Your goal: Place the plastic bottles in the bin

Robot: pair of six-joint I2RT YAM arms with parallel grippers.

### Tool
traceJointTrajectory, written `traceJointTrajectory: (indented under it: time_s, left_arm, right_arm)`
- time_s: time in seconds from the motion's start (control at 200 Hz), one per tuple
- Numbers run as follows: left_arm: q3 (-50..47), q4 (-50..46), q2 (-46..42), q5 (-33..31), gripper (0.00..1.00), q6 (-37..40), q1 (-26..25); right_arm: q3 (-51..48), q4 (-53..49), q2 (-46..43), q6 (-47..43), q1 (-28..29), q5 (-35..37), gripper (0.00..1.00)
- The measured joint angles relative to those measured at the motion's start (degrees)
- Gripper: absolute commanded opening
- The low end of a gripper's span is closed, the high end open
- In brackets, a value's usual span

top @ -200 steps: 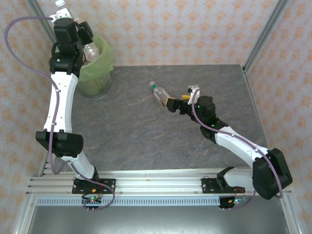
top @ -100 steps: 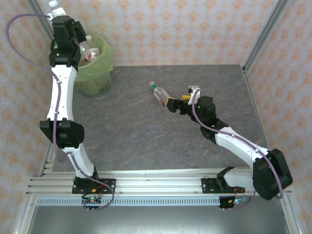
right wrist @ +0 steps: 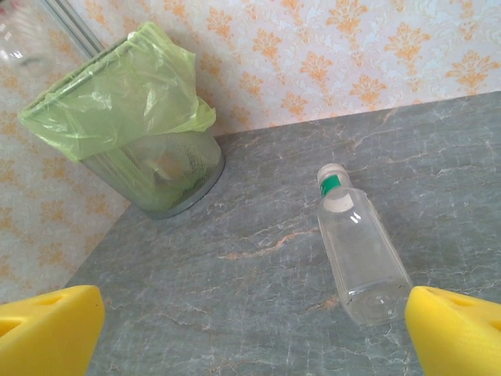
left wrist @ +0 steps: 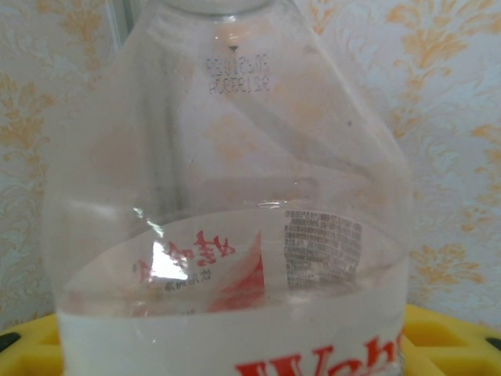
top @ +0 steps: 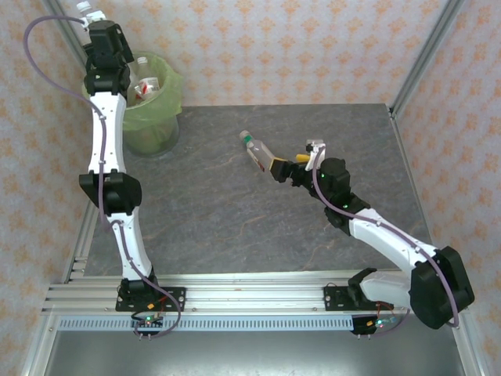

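left tool (top: 95, 21) grips a clear bottle (left wrist: 235, 196) beside the far-left bin (top: 166, 100); centre it over the mouth before release. right tool (right wrist: 250, 329) wide, near green-capped bottle (right wrist: 360, 258).

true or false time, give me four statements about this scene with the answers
1. The bin has a green liner. True.
2. The table bottle stands upright. False: it lies on its side.
3. The right jaws are closed on the table bottle. False: they are open and the bottle lies ungripped.
4. The left jaws hold a clear bottle with a red-and-white label. True.
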Motion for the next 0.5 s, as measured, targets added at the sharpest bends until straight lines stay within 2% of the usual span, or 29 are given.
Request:
traceJointTrajectory:
  time_s: [0.13, 0.24, 0.295, 0.5]
  left_arm:
    - [0.0, -1.2, 2.1, -1.4, 0.72, 0.5, 0.1]
    - [0.7, -2.0, 3.7, -2.8, 0.92, 0.1, 0.5]
    - [2.5, -3.0, 4.7, -3.6, 0.99, -0.5, 0.7]
    - [7.3, -5.7, 4.8, -1.6, 1.0, -4.7, 1.4]
  right_arm:
    - [-0.6, 0.0, -1.2, -0.2, 0.0, 0.3, 0.99]
    - [-0.9, -0.3, -1.7, -0.5, 0.0, 0.5, 0.99]
    - [-0.9, -0.7, -1.8, -0.6, 0.0, 0.6, 0.99]
    - [-0.8, -2.5, -1.8, -0.5, 0.0, 1.2, 0.99]
